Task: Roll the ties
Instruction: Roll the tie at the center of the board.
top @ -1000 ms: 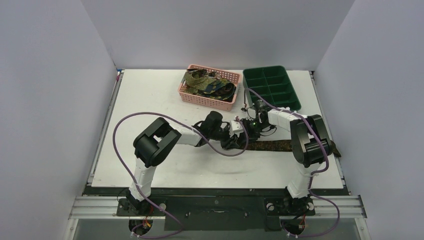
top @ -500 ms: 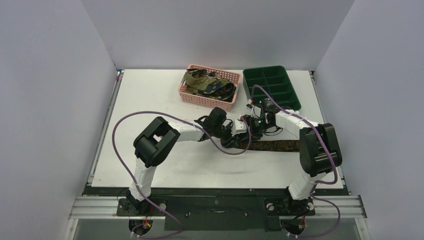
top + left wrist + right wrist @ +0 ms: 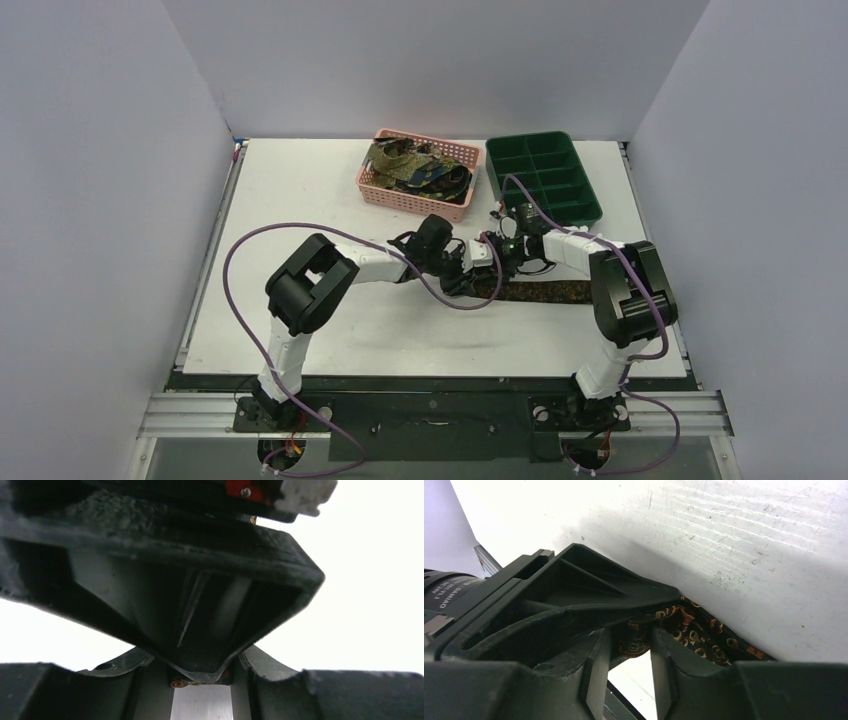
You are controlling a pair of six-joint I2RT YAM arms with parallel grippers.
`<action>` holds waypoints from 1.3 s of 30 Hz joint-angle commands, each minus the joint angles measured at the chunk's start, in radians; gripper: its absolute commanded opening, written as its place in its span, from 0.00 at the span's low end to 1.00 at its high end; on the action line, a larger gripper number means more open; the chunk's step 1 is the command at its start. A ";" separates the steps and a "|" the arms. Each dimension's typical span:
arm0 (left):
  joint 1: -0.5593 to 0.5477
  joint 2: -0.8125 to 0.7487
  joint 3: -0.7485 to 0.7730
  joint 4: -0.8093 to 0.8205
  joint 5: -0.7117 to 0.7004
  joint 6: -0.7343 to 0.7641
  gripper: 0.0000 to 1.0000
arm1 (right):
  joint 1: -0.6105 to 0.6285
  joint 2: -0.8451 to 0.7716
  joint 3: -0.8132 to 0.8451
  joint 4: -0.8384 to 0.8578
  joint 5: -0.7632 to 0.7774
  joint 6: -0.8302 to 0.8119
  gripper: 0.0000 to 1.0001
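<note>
One dark tie (image 3: pixel 550 292) with orange-brown rings lies flat on the white table and runs right from the two grippers. My left gripper (image 3: pixel 474 280) and right gripper (image 3: pixel 494 264) meet tip to tip at its left end. In the right wrist view my right gripper (image 3: pixel 629 647) is closed on the tie's folded end (image 3: pixel 704 635), with a left finger (image 3: pixel 589 585) pressed against it. In the left wrist view my left gripper (image 3: pixel 200 682) pinches a sliver of tie (image 3: pixel 178 683), and the right gripper's finger (image 3: pixel 200 605) fills most of the frame. More ties (image 3: pixel 415 165) are piled in the basket.
A pink mesh basket (image 3: pixel 400 195) stands at the back centre. A dark green compartment tray (image 3: pixel 545 175) stands just right of it, close behind the right gripper. White walls enclose the table on three sides. Purple cables loop over both arms.
The right gripper has shifted slightly away from the near edge with the tie end. The right elbow swung right, then back a little. The tie's visible flat length is now shorter.
</note>
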 commanded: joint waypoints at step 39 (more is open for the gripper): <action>0.110 -0.234 -0.444 0.498 -0.021 -0.197 0.69 | -0.004 0.139 0.093 -0.435 0.453 -0.363 0.00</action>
